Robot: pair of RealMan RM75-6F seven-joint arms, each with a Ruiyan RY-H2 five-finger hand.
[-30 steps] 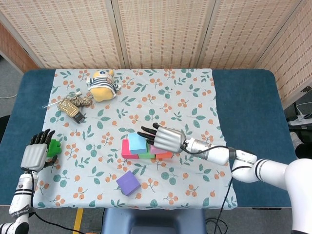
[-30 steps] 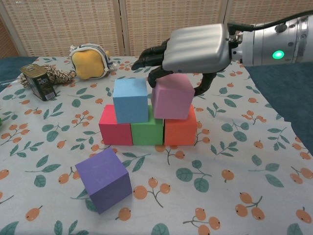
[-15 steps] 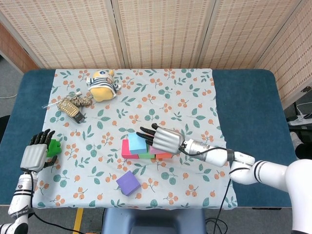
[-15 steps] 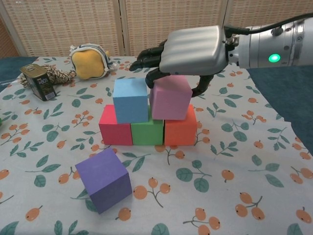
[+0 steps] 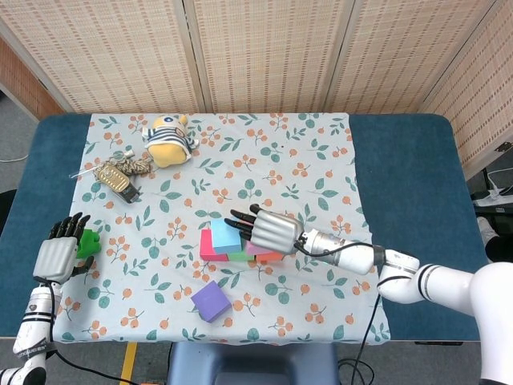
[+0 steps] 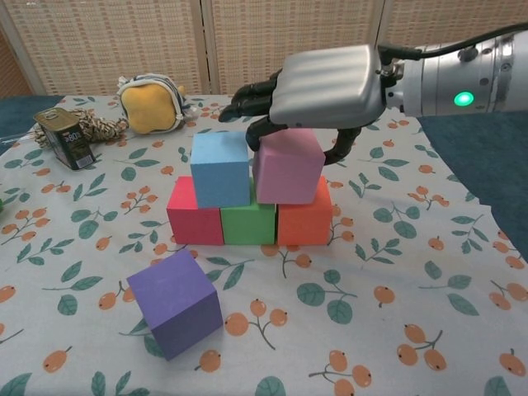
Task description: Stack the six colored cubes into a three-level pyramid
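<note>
At far left, the left hand rests unmoved at the tabletop edge, fingers loosely extended beside a small green object; whether it grips this I cannot tell. The purple cube lies alone in front, where it was. Red cube, green cube and orange cube form the base; the blue cube and pink cube sit above. The pink cube still stands much as it did a second ago. The right hand straddles it, a finger and thumb down at its sides; contact is unclear.
</note>
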